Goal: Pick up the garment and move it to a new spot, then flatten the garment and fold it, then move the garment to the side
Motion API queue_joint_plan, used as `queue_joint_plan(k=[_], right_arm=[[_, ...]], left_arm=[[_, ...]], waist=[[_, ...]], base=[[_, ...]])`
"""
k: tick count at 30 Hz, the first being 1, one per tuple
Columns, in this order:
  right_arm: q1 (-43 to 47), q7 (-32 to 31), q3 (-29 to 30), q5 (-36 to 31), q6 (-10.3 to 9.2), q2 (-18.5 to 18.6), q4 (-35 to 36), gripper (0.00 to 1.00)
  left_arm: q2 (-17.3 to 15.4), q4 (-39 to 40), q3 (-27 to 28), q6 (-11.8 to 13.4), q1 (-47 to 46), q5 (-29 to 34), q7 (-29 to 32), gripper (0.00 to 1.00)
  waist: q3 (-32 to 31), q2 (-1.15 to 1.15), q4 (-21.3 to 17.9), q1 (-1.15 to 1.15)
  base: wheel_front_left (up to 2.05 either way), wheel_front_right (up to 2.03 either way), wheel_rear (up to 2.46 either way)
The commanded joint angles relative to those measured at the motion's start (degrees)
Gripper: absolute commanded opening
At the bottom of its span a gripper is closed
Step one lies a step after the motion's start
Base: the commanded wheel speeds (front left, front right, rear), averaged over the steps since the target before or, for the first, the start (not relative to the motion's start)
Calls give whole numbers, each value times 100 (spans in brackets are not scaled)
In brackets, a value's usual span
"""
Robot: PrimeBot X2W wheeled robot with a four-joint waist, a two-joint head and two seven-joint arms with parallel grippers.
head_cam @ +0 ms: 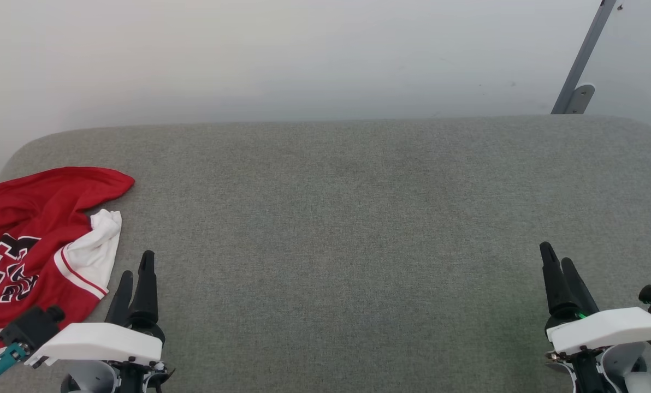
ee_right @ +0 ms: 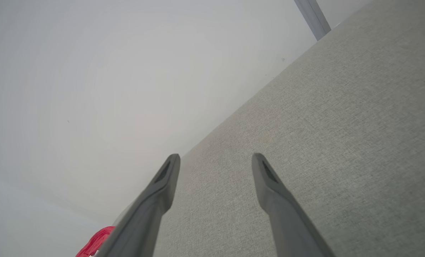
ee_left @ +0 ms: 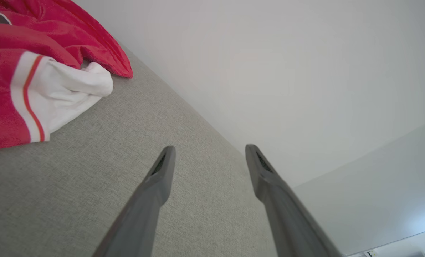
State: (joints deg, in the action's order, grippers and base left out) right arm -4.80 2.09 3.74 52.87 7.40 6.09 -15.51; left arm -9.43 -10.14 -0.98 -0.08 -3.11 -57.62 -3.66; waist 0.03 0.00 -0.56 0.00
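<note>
Red garment (head_cam: 30,213) lies crumpled at the grey surface's (head_cam: 358,218) left end, just beside the left claw (head_cam: 137,263). It and the right claw (head_cam: 556,254) gape wide, empty. Picking up, flattening, folding and moving aside all remain.

From my seat this reads as a bare test room or lab set-up rather than a lived-in home. Across the middle and lower frame of the head view runs a wide grey woven-fabric padded surface (head_cam: 358,218) with rounded far corners (a bench or a bed-like pad, I cannot tell which). Behind it, along the top, stands a plain white wall (head_cam: 249,54). At the upper right a slanted grey metal strut (head_cam: 583,52) ends in a small grey bracket (head_cam: 579,98). At the left edge lies a crumpled red jersey shirt with white striped sleeve (head_cam: 25,218).
</note>
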Motion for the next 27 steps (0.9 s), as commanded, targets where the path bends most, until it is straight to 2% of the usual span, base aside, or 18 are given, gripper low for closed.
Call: queue_joint_plan(k=[1, 13, 27], right_arm=[[-124, 82, -29, -222, 10, 71, 68, 100], [-118, 331, -88, -1019, 11, 152, 86, 100], [-48, 598, -81, -1884, 12, 155, 125, 100]], left_arm=[[-85, 83, -15, -66, -22, 252, -72, 100], [-9, 89, 36, -300, 39, 1047, -288, 100], [57, 139, 28, -460, 97, 1940, -509, 100]], waist=[[1, 0, -2, 0], [5, 0, -10, 0], [7, 0, -18, 0]], base=[[0, 0, 0], [0, 0, 0], [0, 0, 0]])
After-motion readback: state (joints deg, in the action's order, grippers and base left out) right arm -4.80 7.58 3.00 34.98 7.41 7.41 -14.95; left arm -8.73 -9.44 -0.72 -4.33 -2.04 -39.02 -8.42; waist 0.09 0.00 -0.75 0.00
